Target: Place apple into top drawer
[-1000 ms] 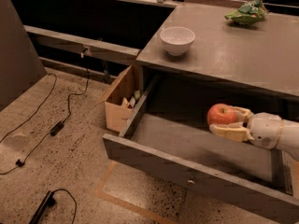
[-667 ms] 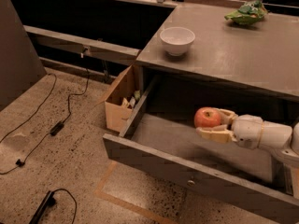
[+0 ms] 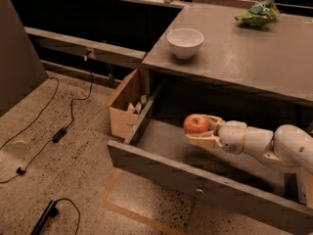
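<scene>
Jaws of the cream-white two-finger gripper (image 3: 197, 128) are seen closed on the small round red-orange apple (image 3: 195, 123), with one finger behind it and one beneath it. The apple is held over the inside of the wide, shallow grey top drawer (image 3: 161, 168), which stands open below the grey surface (image 3: 254, 62). From the apple, a round white bowl (image 3: 185, 42) is found at 12 o'clock, a green leafy bag (image 3: 257, 14) at 1 o'clock, and a small brown cardboard box (image 3: 122, 106) at 9 o'clock.

Dim warm light, pincer (image 3: 200, 131) holding apple (image 3: 195, 123) over shadowed top drawer (image 3: 156, 164); dark background
</scene>
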